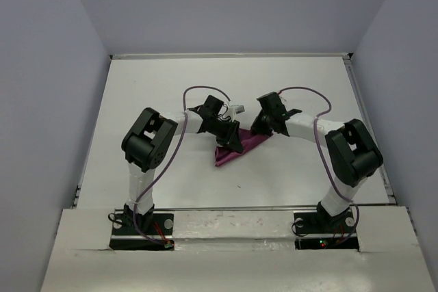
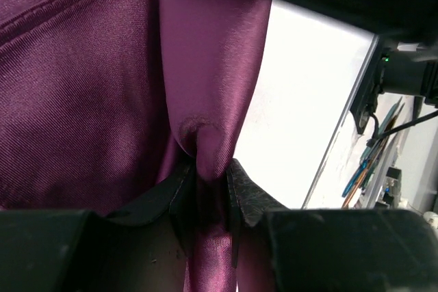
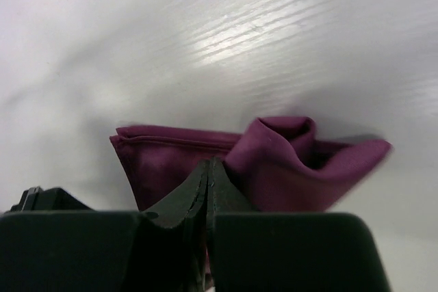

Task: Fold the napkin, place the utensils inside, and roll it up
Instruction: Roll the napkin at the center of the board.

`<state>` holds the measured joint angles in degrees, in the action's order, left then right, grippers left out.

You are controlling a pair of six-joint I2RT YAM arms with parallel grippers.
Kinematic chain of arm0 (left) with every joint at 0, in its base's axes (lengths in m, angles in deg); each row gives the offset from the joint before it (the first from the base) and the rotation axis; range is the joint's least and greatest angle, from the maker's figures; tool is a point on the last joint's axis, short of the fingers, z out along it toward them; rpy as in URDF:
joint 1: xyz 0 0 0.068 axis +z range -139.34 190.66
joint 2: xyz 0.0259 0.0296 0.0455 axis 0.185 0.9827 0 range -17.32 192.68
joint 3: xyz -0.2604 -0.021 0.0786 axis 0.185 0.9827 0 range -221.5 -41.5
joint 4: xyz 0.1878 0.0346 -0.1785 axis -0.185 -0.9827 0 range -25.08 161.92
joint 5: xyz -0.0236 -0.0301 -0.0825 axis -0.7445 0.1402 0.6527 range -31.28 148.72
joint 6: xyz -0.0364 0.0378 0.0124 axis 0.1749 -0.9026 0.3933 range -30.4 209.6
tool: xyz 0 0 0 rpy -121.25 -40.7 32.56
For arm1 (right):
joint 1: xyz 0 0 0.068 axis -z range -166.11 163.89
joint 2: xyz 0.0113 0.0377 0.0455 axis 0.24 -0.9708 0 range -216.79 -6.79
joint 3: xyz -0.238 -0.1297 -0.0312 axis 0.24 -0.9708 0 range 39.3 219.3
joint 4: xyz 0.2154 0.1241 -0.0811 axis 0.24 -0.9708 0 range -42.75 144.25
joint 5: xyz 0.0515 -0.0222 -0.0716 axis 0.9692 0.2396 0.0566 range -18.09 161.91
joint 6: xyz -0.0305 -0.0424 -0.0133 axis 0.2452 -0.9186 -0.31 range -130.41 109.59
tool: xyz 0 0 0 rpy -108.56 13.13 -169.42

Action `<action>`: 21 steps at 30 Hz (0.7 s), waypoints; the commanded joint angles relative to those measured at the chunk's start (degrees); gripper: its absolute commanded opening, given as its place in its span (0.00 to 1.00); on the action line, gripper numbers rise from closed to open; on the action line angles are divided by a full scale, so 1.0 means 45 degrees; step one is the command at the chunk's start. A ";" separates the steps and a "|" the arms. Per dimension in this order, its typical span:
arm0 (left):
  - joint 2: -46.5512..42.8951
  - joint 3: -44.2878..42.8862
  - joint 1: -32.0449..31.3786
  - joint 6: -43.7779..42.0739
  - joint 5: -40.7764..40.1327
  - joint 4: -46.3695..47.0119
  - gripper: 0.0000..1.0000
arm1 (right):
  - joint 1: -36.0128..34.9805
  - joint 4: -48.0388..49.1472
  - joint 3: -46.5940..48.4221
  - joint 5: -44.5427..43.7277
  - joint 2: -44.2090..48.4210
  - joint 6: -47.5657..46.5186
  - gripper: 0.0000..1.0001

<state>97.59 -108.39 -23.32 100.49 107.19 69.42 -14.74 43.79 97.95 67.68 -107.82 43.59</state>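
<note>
- Napkin bunched at frame centre on bench.
- Left hand grasps a pleat of the napkin.
- Right hand clenched at the cloth's edge; whether it holds cloth is unclear.
- Step: folding, judged unfinished.
- Next: flatten the fold. Utensils not seen.

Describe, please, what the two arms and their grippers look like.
The left arm and right arm are alike: white tubular links, bulky black joint housings and black bases. A thin purple cable loops along each. The left gripper and right gripper have black fingers that taper towards the tips.
</note>
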 commanded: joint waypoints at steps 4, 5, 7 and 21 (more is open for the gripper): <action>0.0830 0.0763 0.0558 0.0566 -0.0654 -0.0382 0.00 | -0.0026 -0.2088 -0.0416 -0.2361 0.3212 -0.0437 0.02; 0.0870 0.0764 0.0597 0.0644 -0.0634 -0.0323 0.00 | -0.0026 -0.2187 -0.0533 -0.2380 0.3388 -0.0418 0.02; 0.0967 0.0802 0.0714 0.0858 -0.0711 -0.0323 0.00 | -0.0026 -0.2266 -0.1019 -0.2322 0.3797 -0.0281 0.02; 0.1378 0.0666 0.0910 0.0919 -0.1434 -0.0694 0.00 | -0.0026 -0.1739 -0.0302 -0.1229 0.2005 -0.0788 0.01</action>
<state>99.62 -107.21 -20.15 106.31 112.13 72.42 -14.71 34.39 92.24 61.52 -97.22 41.82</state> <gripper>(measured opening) 0.315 0.015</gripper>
